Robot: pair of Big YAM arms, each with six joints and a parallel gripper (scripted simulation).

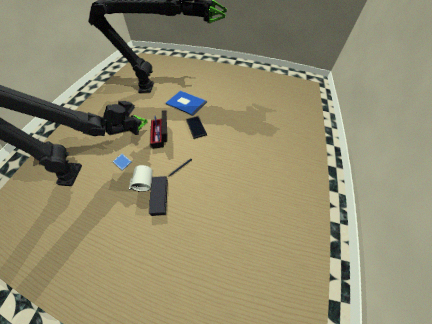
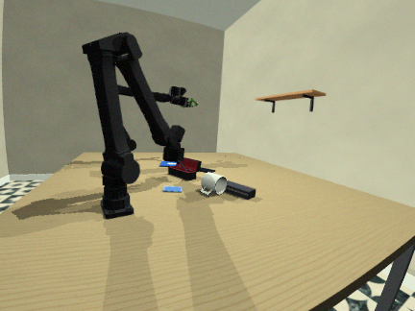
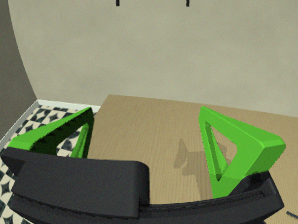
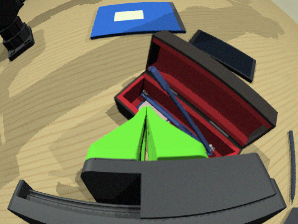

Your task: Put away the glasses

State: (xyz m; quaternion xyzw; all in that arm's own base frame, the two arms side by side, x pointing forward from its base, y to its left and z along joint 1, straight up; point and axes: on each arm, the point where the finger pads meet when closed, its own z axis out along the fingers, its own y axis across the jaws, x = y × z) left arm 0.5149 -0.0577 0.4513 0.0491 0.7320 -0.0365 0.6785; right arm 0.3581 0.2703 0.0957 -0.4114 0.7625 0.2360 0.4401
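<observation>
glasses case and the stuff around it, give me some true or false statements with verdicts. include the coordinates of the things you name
The glasses case (image 1: 158, 134) (image 2: 183, 172) (image 4: 210, 82) stands open. True.
The glasses (image 4: 177, 107) lie outside the case. False: they are in it.
The right gripper (image 1: 145, 121) (image 4: 146, 112) is shut on nothing. True.
The left gripper (image 1: 223, 11) (image 2: 196, 103) (image 3: 146, 112) is shut. False: it is wide open.
The white mug (image 1: 142, 178) (image 2: 213, 183) lies on its side. True.
The wall shelf (image 2: 290, 96) is green. False: it is orange-brown.

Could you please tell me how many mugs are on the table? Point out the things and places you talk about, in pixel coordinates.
1. The white mug (image 1: 142, 176) (image 2: 212, 183) lies on its side next to the closed dark case (image 1: 158, 196) (image 2: 240, 189); I see no sign of another, though the arms cover some of the table.
</observation>
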